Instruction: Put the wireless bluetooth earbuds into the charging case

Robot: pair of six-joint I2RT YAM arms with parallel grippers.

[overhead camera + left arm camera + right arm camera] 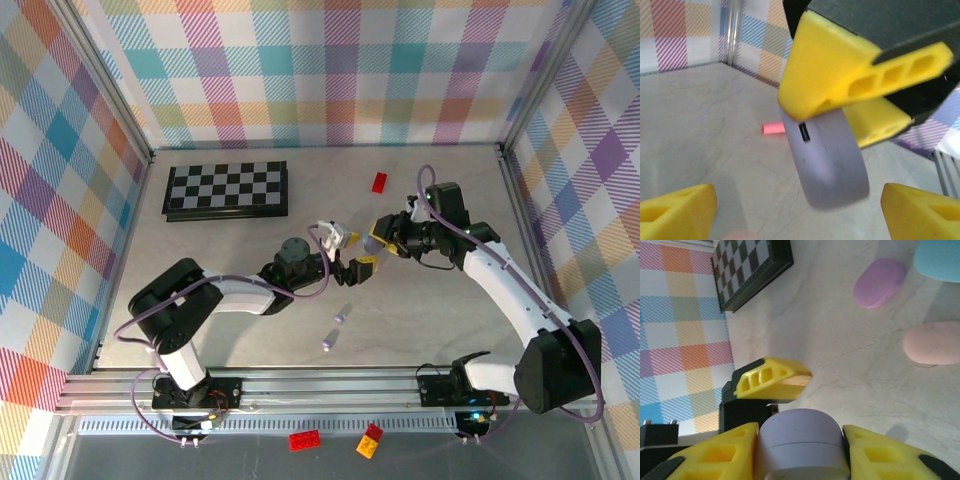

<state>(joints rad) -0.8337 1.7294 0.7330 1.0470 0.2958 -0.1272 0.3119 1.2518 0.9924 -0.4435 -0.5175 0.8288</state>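
One lavender case (832,170) pinched by right tool (800,440); left tool (799,197) spread. Left wrist: charging port (804,132). Right wrist: lid seam (800,444).

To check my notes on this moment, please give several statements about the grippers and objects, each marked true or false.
The right gripper is shut on a lavender case. True.
The left gripper is closed on that case too. False: its fingers stand open, apart from it.
The chessboard lies on the table. True.
The red brick sits inside the case. False: it lies on the table.
Two purple earbuds lie loose on the table. True.
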